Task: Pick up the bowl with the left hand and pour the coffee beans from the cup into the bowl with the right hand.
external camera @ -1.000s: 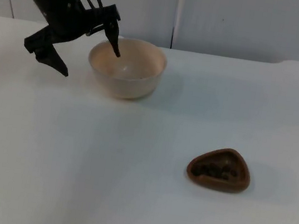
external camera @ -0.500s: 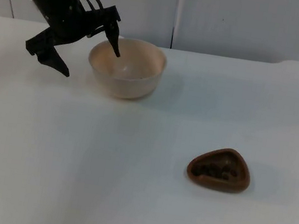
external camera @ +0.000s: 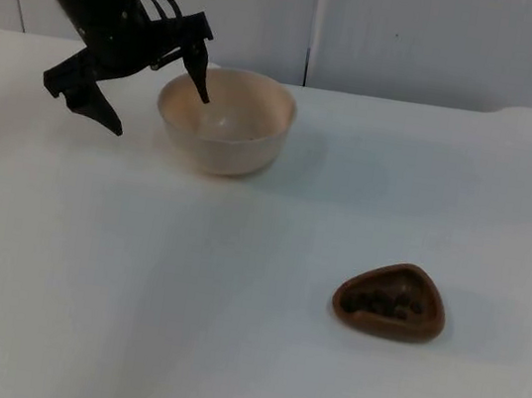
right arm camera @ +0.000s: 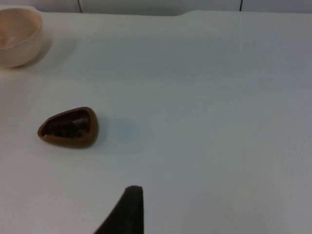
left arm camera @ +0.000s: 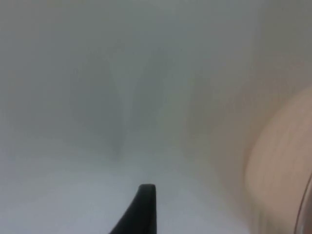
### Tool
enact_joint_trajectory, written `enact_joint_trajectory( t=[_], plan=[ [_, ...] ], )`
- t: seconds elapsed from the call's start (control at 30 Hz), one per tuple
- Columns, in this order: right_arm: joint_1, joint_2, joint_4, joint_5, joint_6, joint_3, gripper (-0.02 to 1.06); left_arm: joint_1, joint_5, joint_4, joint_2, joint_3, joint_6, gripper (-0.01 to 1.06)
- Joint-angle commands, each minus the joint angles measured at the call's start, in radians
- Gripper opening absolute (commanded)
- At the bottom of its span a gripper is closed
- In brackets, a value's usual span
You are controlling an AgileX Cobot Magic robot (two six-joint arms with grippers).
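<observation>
Cream bowl (external camera: 225, 119) at table's (external camera: 178, 316) far left, likely rigid, slick | your left gripper (external camera: 152, 92) spread wide astride its near rim: pinch there | brown cup (external camera: 391, 300) of beans well apart | right arm waits

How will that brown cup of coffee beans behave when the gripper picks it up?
The brown cup looks rigid and small, so probably light. It sits low and wide, so it is unlikely to tip. It is open-topped with loose coffee beans inside, so a tilted lift could spill them.

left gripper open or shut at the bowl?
Open. The left gripper has its fingers spread wide across the rim of the bowl, one inside and one outside; the bowl stands on the table.
</observation>
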Motion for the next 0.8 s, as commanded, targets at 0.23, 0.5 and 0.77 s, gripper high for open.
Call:
enact_joint_trajectory(
  t=[0.23, 0.5, 0.77],
  plan=[
    [-0.005, -0.002, -0.006, -0.011, -0.008, 0.002, 1.05, -0.002, -0.008, 0.002, 0.02, -0.006, 0.008, 0.75],
    [-0.005, -0.002, -0.008, -0.011, -0.008, 0.002, 1.05, -0.002, -0.016, -0.002, 0.02, -0.006, 0.008, 0.38],
    [-0.005, -0.002, -0.01, -0.011, -0.006, 0.002, 1.05, -0.002, -0.018, -0.021, 0.018, -0.006, 0.008, 0.0]
  ],
)
